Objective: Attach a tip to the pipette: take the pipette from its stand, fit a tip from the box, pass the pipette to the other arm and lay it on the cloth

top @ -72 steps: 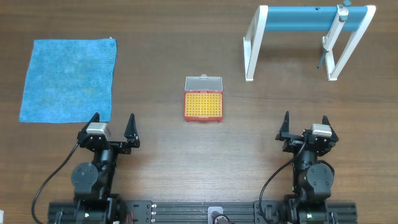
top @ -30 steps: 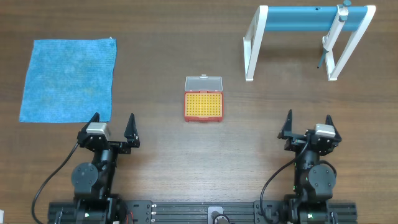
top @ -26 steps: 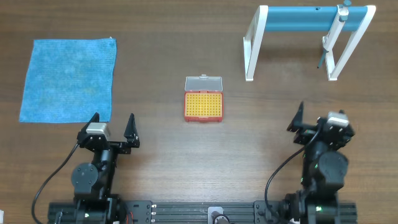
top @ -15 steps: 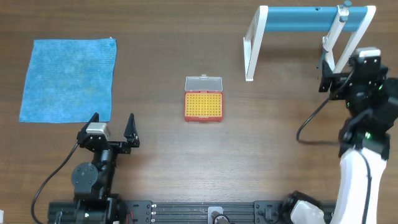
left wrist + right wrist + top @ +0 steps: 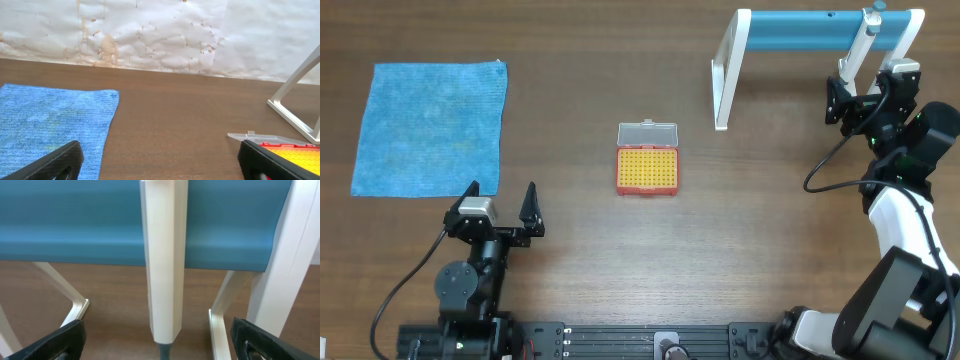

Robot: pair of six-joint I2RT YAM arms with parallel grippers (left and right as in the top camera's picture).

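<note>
**Pipette on stand, right gripper at it**

- Pipette point(image 5: 860, 45): hangs from the right end of the stand point(image 5: 800, 30), still on its blue bar. In the right wrist view its white body point(image 5: 163, 270) runs down in front of the bar point(image 5: 70, 220), with a dark lower end at the picture's edge.
- Right gripper point(image 5: 850, 95): at the stand, facing the pipette. Fingers point(image 5: 55, 342) are spread wide, one on each side of the white body and apparently not touching it.
- Left gripper point(image 5: 502, 188): low by its base, near the cloth's near corner. Fingers point(image 5: 50, 165) are spread apart and hold nothing.
- Tip box point(image 5: 647, 170): mid-table, lid open, orange rack showing; well apart from the stand and the cloth.
- Cloth point(image 5: 430, 128): blue, flat on the table point(image 5: 620, 270) at the far left, nothing on it.
</note>
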